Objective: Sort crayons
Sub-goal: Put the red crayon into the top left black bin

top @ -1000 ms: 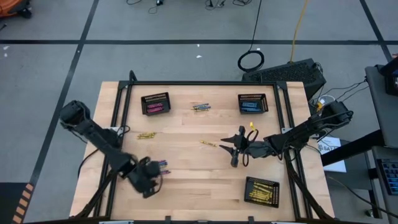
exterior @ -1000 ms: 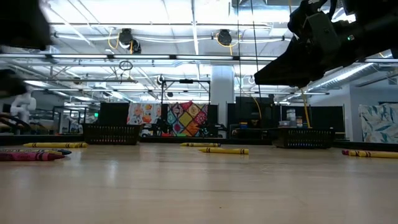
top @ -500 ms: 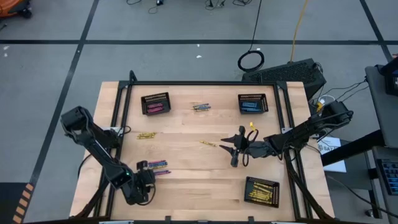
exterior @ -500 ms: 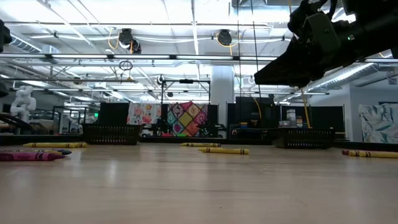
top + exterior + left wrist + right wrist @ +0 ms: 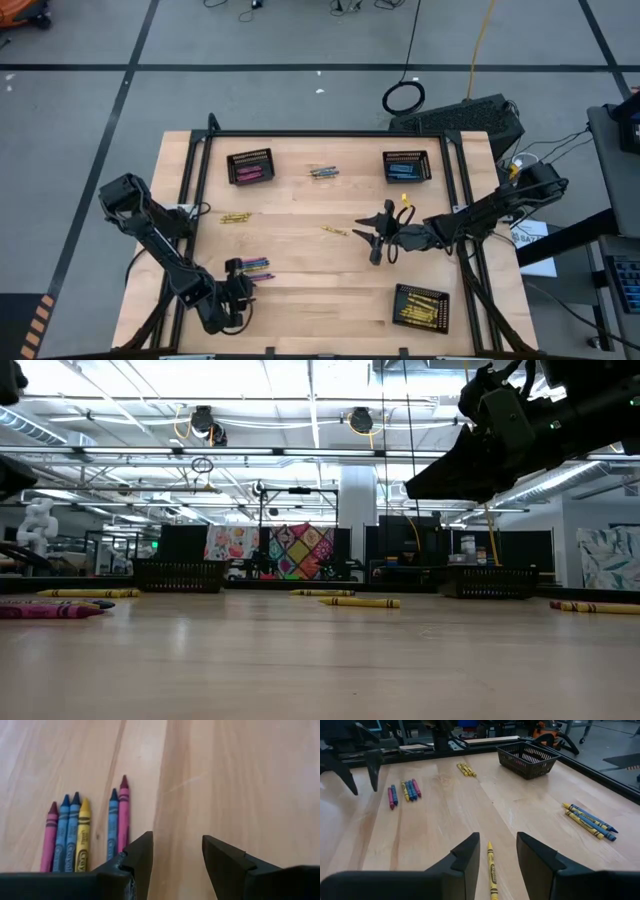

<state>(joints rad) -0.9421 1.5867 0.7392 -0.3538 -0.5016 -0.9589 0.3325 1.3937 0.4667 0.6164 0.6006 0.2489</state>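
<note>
Your table carries three mesh baskets, all well away from both grippers. Your right gripper hovers mid-table, fingers apart, empty; a yellow crayon lies just ahead between them. Your left gripper, released too, sits just beside the mixed crayon cluster.

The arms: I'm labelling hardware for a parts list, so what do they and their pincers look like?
Both arms are dark, jointed and slim. The left pincer has two flat black fingers with angular, chamfered tips. The right pincer looks the same. A black cable loops beside the right arm near its wrist.
</note>
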